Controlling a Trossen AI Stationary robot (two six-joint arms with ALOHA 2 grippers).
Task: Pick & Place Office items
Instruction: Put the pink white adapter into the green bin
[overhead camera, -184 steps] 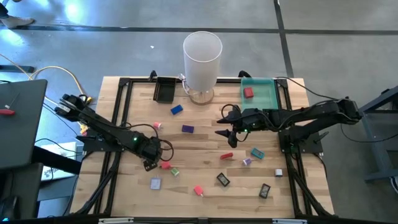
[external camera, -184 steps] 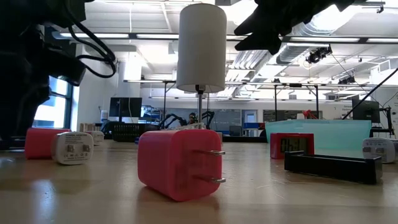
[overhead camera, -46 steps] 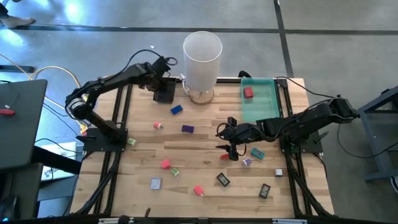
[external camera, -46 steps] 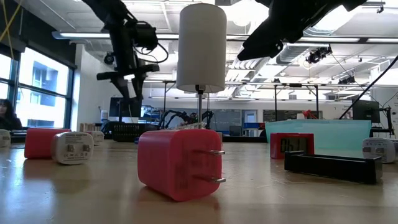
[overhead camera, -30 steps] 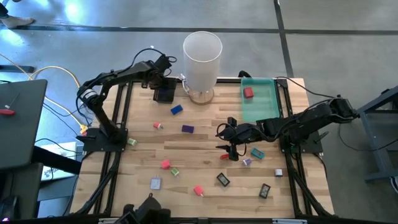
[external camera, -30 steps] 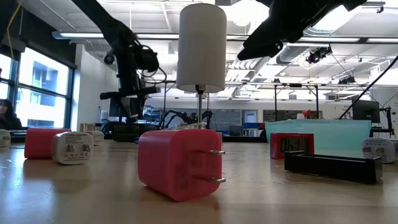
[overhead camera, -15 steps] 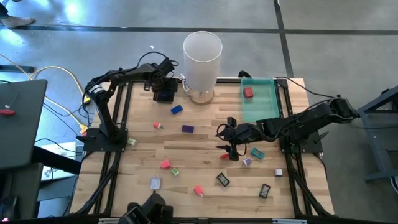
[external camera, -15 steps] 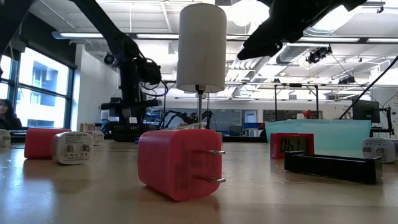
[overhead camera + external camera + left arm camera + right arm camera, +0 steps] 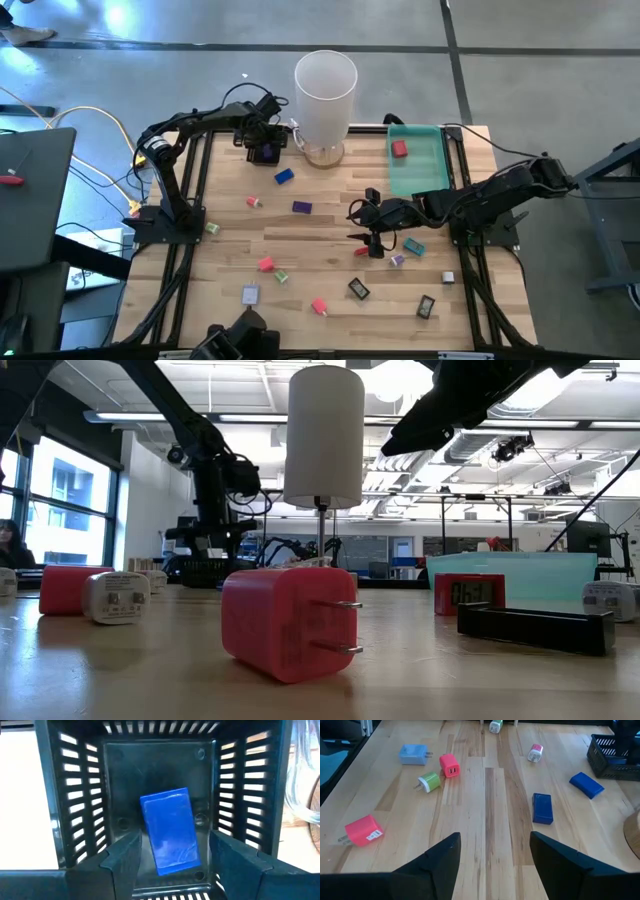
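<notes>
From above, the left gripper is covering the slatted black plastic tray; the wide white cylinder is blocking the room behind.

One camera looks straight down on the pale wooden slatted counter — another sits level at its surface. Of the wrist cameras only the left looks close, into the slotted black plastic basket, which the overhead view shares.

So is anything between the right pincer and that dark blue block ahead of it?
Nothing visible: bare table lies between the open right pincer and the dark blue block. The other blue piece sits beyond, off to one side.
</notes>
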